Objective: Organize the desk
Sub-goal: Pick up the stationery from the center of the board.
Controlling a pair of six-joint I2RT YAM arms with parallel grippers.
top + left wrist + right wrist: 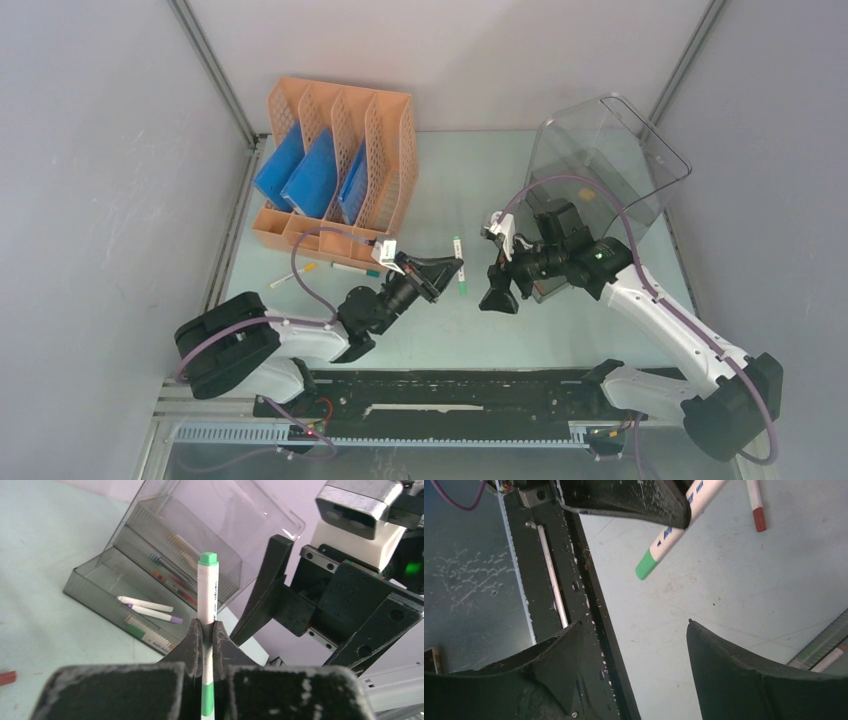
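The left pincer [452, 268] is clamped tight on a white marker with a green cap [207, 592], and it holds that marker up off the bench [440, 190], right in the middle between the two arms. The right pincer [634, 623] faces it from just beside, jaws wide apart, with nothing between them. The marker's green end shows just beyond its fingertips in the right wrist view.

This looks like a pen-sorting step, most likely a hand-over. At far right, behind the right arm, the clear tiered box [600, 160] has its lid open. White pens with coloured tips [150, 611] already lie in it.

The next move probably calls for the right pincer to line up on the free length of the barrel and close squarely. The left should let go only once that grip is sure. The barrel is thin and round, so a skewed bite could roll it out.

The bench, pale mint green, spreads under both arms. The orange file rack [340, 170] with blue folders [310, 180] stands at its far left. A few loose pens [352, 268] lie just near the rack, so there is more to tidy.

As for writing, the marker's barrel carries a line of small dark print, too small to read. No brand can be made out anywhere.
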